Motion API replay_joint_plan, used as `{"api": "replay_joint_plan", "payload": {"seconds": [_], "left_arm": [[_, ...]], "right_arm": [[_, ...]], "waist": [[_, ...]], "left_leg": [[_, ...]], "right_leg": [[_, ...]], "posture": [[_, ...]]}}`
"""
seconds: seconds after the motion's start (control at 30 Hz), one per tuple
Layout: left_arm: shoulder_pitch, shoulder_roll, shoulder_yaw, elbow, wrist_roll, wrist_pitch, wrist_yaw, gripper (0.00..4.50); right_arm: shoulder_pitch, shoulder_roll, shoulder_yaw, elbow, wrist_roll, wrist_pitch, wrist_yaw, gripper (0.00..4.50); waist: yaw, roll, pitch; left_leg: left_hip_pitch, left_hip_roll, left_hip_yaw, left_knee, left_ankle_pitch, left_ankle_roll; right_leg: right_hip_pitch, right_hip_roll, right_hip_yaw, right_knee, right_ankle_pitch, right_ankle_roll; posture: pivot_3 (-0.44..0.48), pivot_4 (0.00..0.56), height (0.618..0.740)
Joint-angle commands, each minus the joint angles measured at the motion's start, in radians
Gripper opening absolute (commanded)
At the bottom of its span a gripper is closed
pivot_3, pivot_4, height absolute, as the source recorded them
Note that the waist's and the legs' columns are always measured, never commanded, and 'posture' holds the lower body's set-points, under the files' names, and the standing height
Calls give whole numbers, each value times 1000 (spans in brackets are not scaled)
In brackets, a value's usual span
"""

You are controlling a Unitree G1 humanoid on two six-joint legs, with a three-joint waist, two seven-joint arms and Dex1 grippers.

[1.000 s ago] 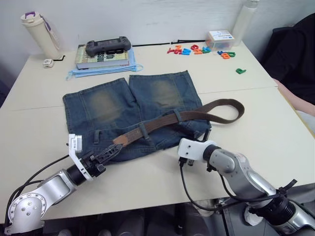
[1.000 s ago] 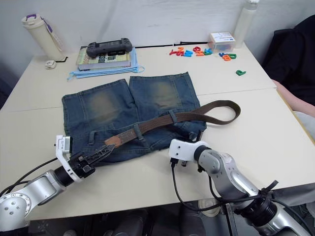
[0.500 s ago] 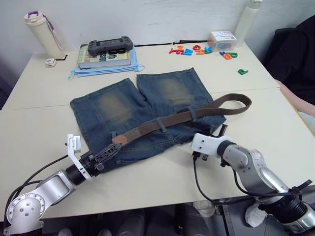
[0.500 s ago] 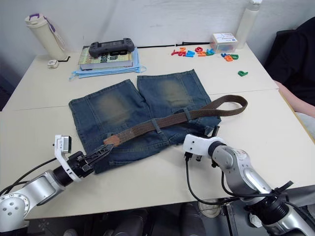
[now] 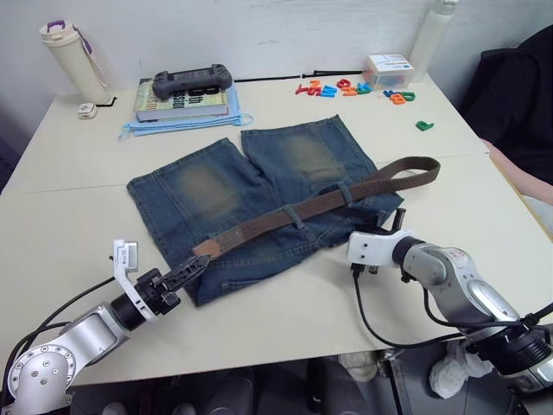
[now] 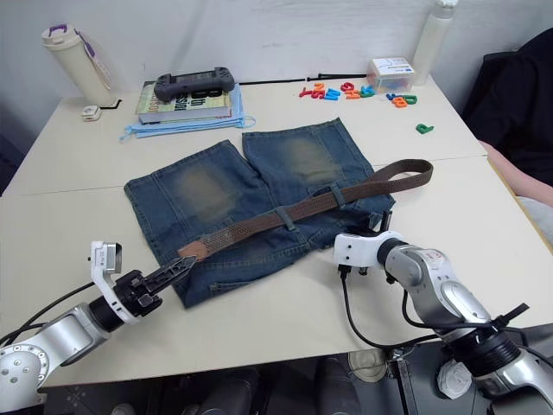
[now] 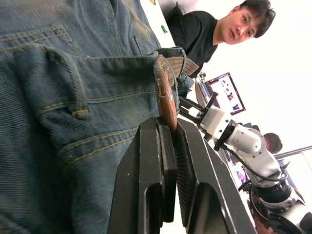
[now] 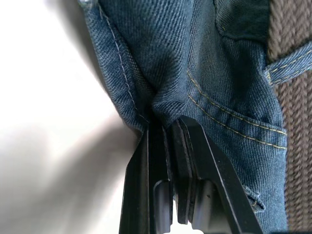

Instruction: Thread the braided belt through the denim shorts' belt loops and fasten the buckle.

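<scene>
The denim shorts [image 5: 207,186] lie flat mid-table, waistband toward me. The braided belt [image 5: 259,226] runs across the waistband through two belt loops [image 5: 296,215], and its right end curls past the shorts onto the table. My left gripper [image 5: 192,266] is shut on the belt's tan tip [image 7: 165,87] at the shorts' near left corner. My right gripper [image 5: 397,223] is shut on the shorts' waistband edge [image 8: 161,105] at the near right, just beside the belt [image 8: 292,73]. The buckle is hidden.
At the back stand a cream bottle [image 5: 73,59], a book with a game controller [image 5: 190,82] on blue cloth, coloured letters [image 5: 346,88], a small white box [image 5: 386,69] and a white bottle [image 5: 429,39]. A person's arm [image 5: 518,177] rests at the right edge.
The right gripper has dragged the shorts' waistband to the right, turning the shorts and belt with it. The left gripper kept hold of the belt tip and barely moved.
</scene>
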Motion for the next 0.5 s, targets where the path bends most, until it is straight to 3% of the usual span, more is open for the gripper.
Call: {"api": "replay_joint_plan", "payload": {"seconds": [0.03,0.07,0.17,0.23,0.27,0.33,0.5], "left_arm": [[-2,-2,16,-10,5,-24,-17,0],[-4,-3,15,-11,6,-24,-17,0],[-8,-9,11,-14,10,-26,-16,0],[-10,-12,8,-16,12,-29,-16,0],[-12,-14,6,-17,13,-30,-16,0],[-17,-16,1,-19,13,-31,-15,0],[-37,-24,-15,-22,10,-33,-2,0]], "right_arm": [[25,22,-84,-33,41,55,32,25],[34,37,-103,-58,67,75,44,25],[58,64,-168,-140,139,148,96,957],[66,68,-212,-201,180,212,136,1810],[56,78,-259,-252,242,284,172,2469],[36,91,-331,-335,349,405,235,3075],[-86,169,-460,-544,661,818,331,3075]], "waist": [[0,0,0],[0,0,0],[-1,0,0],[-2,0,0],[-2,0,0],[-5,1,1],[-4,2,1]], "left_leg": [[0,0,0,0,0,0],[0,0,0,0,0,0],[-1,1,0,0,0,0],[-1,1,0,0,0,0],[-1,1,0,0,0,0],[0,1,0,0,0,0],[0,3,0,0,-1,-1]], "right_leg": [[0,0,0,0,0,0],[0,0,0,0,0,0],[-1,0,0,0,0,0],[-1,0,0,0,0,0],[-1,0,0,0,0,0],[-1,0,1,0,0,0],[-1,-1,0,0,0,-1]], "posture": [[0,150,713],[0,150,713],[0,150,713],[0,150,713],[0,150,713],[0,150,713],[0,150,713]]}}
